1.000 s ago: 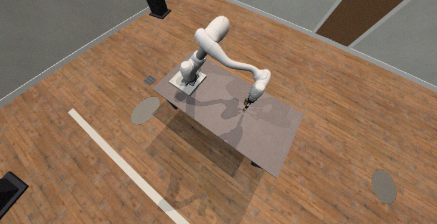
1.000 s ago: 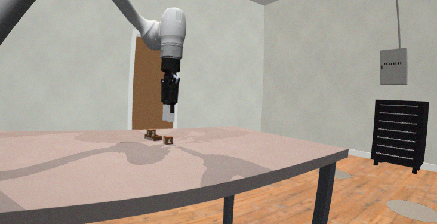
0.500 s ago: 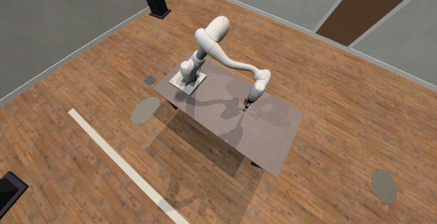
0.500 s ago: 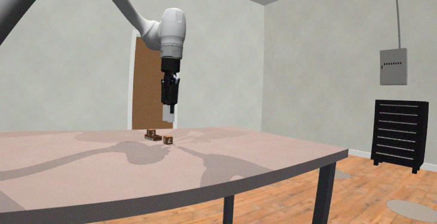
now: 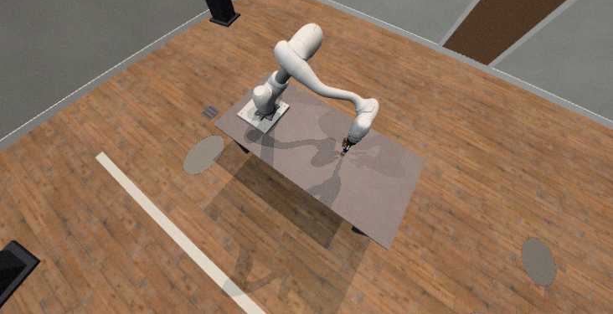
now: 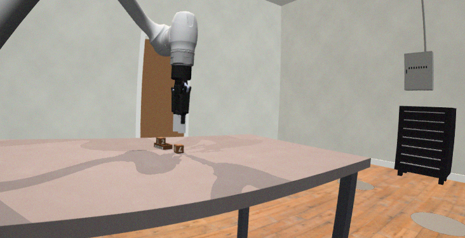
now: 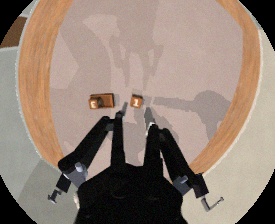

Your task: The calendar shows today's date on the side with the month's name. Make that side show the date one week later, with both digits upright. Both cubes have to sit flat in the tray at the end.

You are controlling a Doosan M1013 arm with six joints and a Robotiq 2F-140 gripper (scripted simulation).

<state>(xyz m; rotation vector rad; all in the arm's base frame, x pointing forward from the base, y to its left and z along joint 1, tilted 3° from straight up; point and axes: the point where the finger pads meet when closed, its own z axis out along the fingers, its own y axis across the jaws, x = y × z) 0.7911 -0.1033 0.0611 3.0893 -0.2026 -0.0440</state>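
Observation:
A small wooden tray lies on the table with one brown cube sitting in it, showing a 2. A second brown cube lies on the table just right of the tray, outside it, with a 7 on its near face. In the wrist view the tray with its cube is left of the loose cube. My gripper hangs pointing down, well above the loose cube. Its fingers are narrowed to a small gap with nothing between them.
The arm's base is bolted at the far end of the table. A black drawer cabinet stands on the floor at the right, away from the table.

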